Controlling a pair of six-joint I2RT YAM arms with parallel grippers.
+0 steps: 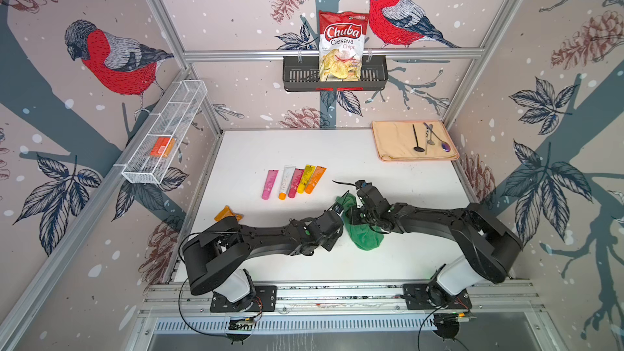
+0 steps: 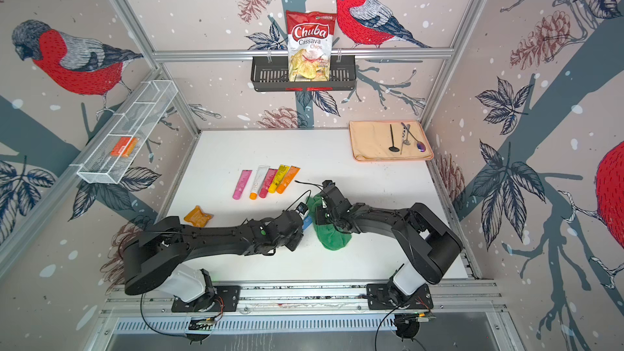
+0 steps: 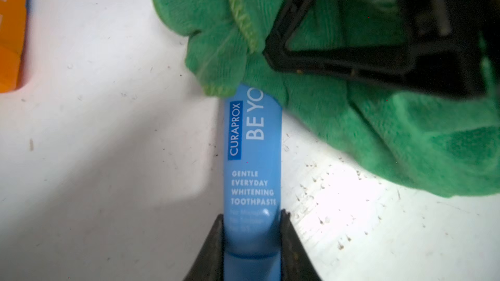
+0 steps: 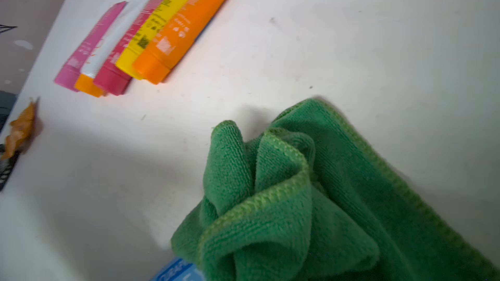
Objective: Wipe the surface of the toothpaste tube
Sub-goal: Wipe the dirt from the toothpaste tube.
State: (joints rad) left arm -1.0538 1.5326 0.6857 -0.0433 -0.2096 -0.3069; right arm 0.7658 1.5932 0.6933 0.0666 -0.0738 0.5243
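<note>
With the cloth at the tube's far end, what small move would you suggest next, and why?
Probably have the right gripper draw the green microfiber cloth along the blue Curaprox toothpaste tube toward the left gripper: the cloth covers only its far end, and the printed face lies bare.

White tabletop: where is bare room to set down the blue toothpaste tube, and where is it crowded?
Free: the far strip between the row of five coloured plastic tubes and the beige cloth mat; also the near strip between the black arms and the front rail. Crowded: the centre, around the green microfibre cloth.
</note>
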